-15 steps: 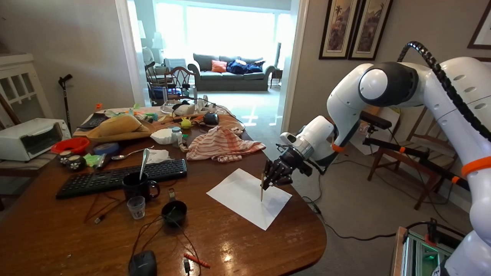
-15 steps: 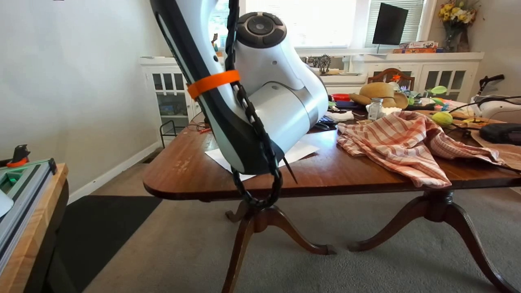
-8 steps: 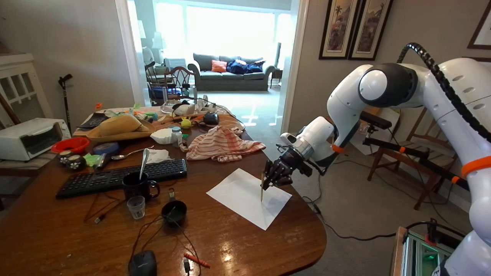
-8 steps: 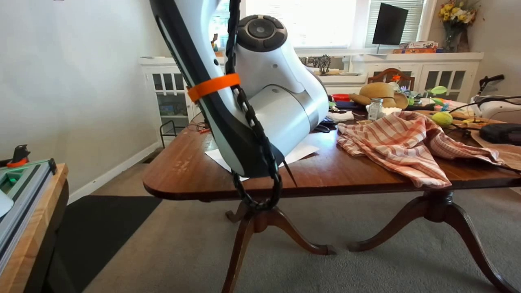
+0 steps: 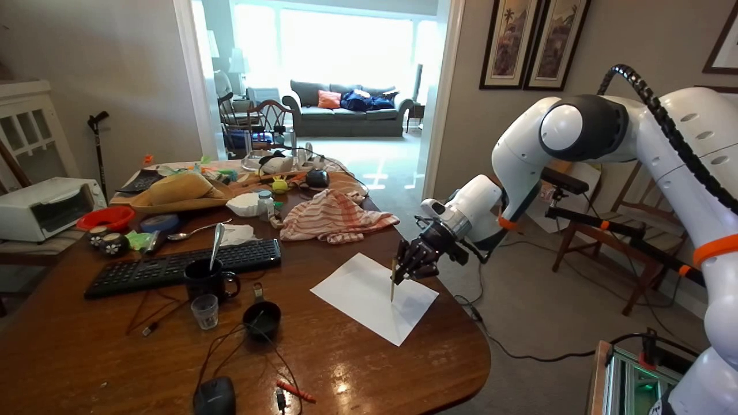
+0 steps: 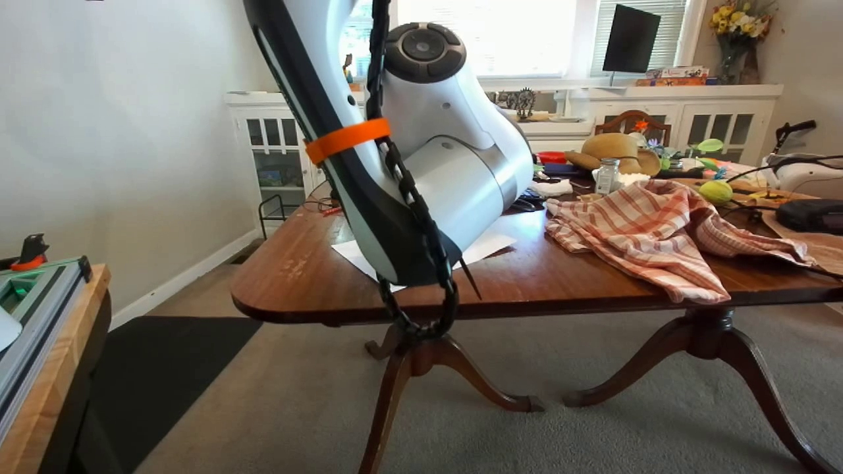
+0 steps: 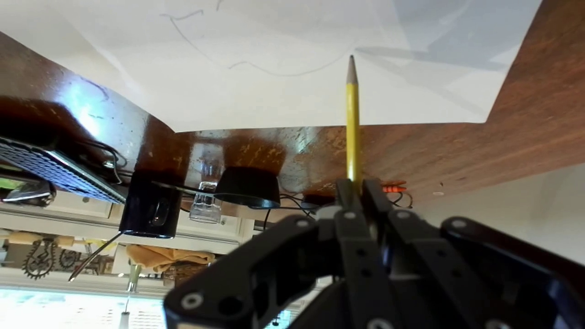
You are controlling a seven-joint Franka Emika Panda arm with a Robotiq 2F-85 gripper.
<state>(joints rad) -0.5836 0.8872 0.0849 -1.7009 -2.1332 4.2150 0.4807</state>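
Gripper (image 7: 358, 188) clasping a yellow pencil (image 7: 352, 123), its tip (image 7: 351, 69) touching or just above the white paper (image 7: 283, 101), beside one end of a faint curved line (image 7: 288, 75). Against half a second earlier, we see the tip shifted only slightly across the paper; the marking, we infer, has advanced little.

Utensil (image 5: 217, 242) in black mug (image 5: 202, 281); striped cloth (image 5: 337, 218) crumpled.
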